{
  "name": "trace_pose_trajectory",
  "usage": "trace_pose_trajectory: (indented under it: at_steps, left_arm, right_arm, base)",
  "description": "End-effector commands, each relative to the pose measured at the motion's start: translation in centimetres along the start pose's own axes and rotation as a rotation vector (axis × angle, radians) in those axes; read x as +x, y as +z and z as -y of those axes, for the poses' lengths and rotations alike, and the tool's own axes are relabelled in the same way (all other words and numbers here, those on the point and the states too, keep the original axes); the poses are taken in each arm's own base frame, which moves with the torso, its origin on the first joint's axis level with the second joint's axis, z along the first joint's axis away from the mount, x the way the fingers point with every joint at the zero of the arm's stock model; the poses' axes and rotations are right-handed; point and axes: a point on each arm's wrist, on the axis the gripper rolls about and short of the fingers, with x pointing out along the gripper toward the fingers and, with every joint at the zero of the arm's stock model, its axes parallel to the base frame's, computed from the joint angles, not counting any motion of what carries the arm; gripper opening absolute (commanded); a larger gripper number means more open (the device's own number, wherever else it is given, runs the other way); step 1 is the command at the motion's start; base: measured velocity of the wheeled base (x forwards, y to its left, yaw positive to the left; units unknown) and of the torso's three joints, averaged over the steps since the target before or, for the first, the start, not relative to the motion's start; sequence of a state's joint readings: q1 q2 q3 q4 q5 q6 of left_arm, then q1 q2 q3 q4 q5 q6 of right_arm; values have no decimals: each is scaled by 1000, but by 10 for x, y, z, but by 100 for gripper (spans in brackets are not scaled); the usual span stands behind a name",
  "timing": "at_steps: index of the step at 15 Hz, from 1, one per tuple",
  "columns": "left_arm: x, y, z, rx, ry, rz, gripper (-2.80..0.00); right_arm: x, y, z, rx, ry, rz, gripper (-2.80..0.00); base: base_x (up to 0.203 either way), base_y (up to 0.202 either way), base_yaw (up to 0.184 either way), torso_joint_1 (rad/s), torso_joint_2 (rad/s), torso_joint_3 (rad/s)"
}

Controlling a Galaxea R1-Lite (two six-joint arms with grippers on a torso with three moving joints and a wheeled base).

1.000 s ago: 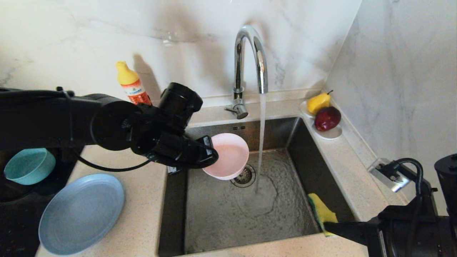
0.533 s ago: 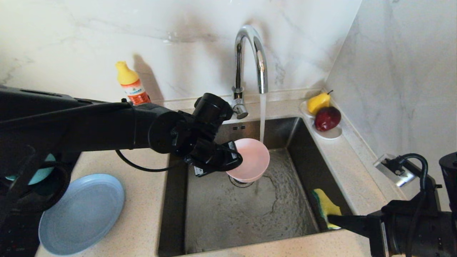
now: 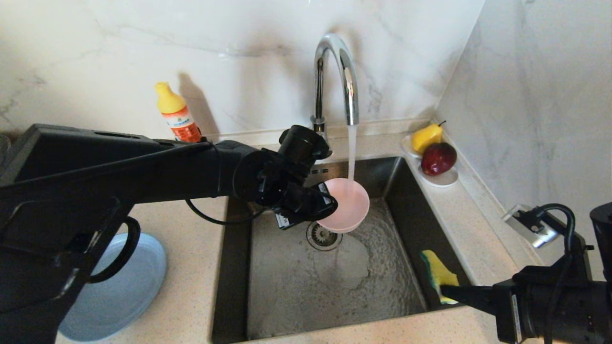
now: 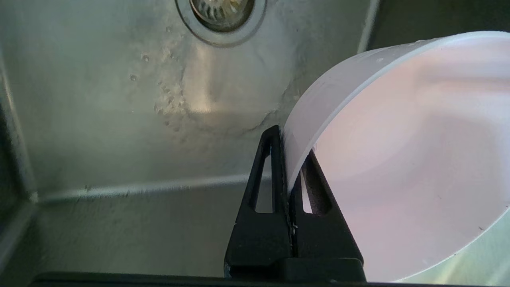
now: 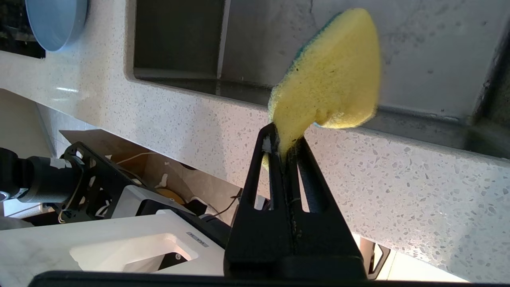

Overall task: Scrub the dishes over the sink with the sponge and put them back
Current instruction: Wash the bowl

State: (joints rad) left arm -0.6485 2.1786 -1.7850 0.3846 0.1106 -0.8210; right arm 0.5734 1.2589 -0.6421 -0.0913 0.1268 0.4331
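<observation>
Marble walls are backing the speckled table (image 3: 191,267) and steel sink (image 3: 296,286), where the left pincer (image 3: 330,206) is clamping the pink bowl's (image 3: 346,203) rim to catch the tap's stream (image 3: 351,148). Compared with a second ago, the bowl is sitting further right, directly under the water. The right pincer (image 3: 447,291) is pinching the sponge (image 3: 437,274) at the sink's near right corner, likely ready for scrubbing.

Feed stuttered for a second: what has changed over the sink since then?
The left hand, clamped on the pink bowl, carried it rightward into the tap's stream. The right hand shifted slightly with the sponge. Grips, blue plate and fruit dish are unchanged.
</observation>
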Motion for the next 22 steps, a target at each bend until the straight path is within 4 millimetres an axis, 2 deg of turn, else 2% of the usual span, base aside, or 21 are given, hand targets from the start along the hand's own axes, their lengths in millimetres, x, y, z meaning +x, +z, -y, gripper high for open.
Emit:
trace_pose_trajectory:
  at_steps: [1,4,19,22]
  left_arm:
    - [16,1,2,-22,14,11,-280]
    - [18,6,8,-52,-5,30,-280]
    - [21,4,7,-71,4,20,-280]
    - [13,8,2,-61,33,22,-280]
  right_arm:
    - [2,0,0,4,-2,-5,-280]
    - [1,0,0,3,0,-1,-280]
    - [-3,0,0,3,4,11,-280]
    - [-3,-1,0,2,7,5,-280]
  base:
    - [0,0,0,0,0,0]
    - [0,0,0,0,0,0]
    - [0,0,0,0,0,0]
    - [0,0,0,0,0,0]
